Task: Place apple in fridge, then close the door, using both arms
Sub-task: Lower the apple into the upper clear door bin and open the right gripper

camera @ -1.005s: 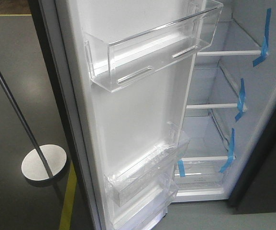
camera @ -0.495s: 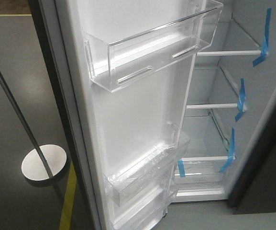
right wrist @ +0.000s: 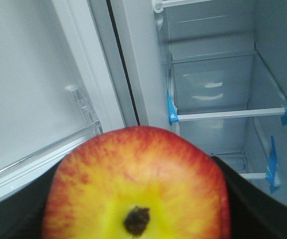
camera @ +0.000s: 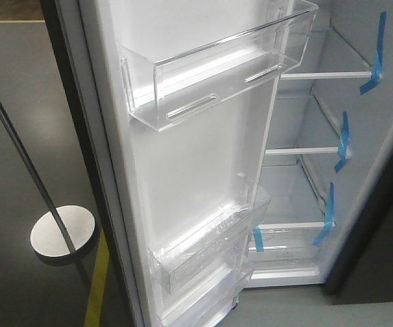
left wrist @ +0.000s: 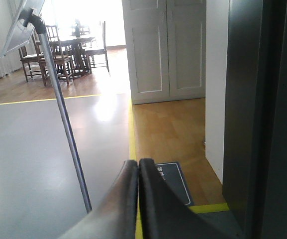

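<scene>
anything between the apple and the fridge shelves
No. In the right wrist view the stretch from the apple to the white shelf in the fridge is bare; the clear bin on the door sits off left.

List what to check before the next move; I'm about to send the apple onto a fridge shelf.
1. Grip: the apple sits firmly in the right tool: ok.
2. The door is open wide: ok.
3. The middle shelf is bare: ok.
4. The left tool is shut and holds nothing: ok.
5. Clearance of the right tool past the door bins: cannot tell.
</scene>
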Tool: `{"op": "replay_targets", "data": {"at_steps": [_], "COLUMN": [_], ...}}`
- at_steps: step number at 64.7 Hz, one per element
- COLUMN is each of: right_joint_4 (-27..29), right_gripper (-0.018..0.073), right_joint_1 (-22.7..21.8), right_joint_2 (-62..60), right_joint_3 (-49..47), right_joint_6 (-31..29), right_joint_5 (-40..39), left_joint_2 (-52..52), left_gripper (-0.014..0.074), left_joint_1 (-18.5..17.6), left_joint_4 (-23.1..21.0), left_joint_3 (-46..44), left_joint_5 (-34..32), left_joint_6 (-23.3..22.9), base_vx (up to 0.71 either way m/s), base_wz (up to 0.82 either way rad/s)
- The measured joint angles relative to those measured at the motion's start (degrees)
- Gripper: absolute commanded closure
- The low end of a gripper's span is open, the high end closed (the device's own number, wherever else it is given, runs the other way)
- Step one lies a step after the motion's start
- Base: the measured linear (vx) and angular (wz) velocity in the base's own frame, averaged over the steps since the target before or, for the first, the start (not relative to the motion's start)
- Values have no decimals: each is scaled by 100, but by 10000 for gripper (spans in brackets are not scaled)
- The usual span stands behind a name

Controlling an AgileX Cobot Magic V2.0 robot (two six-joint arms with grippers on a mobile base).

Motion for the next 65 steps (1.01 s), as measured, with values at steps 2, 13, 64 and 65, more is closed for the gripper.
{"op": "replay_targets", "data": {"at_steps": [2, 13, 64, 65], "right_joint_4": [68, 1073, 5086, 5086], "right_gripper": [500, 500, 491, 491], "right_joint_1": [0, 0, 0, 0], "right_joint_2": [0, 31, 3121, 3167], "right_joint_3": [0, -123, -2455, -2455], "right_joint_6": [-27, -937, -4811, -4832], "right_joint_5": [-41, -400, 1551, 1565], "left_joint_2": [0, 0, 0, 0], "left_gripper": [603, 603, 603, 603], "left_joint_1": [0, 0, 0, 0], "left_joint_4": [0, 0, 0, 0], "left_joint_3": [0, 0, 0, 0], "left_joint_5": [0, 0, 0, 0], "left_joint_6": [0, 0, 0, 0], "base_vx": [0, 0, 0, 0], "base_wz": [0, 0, 0, 0]}}
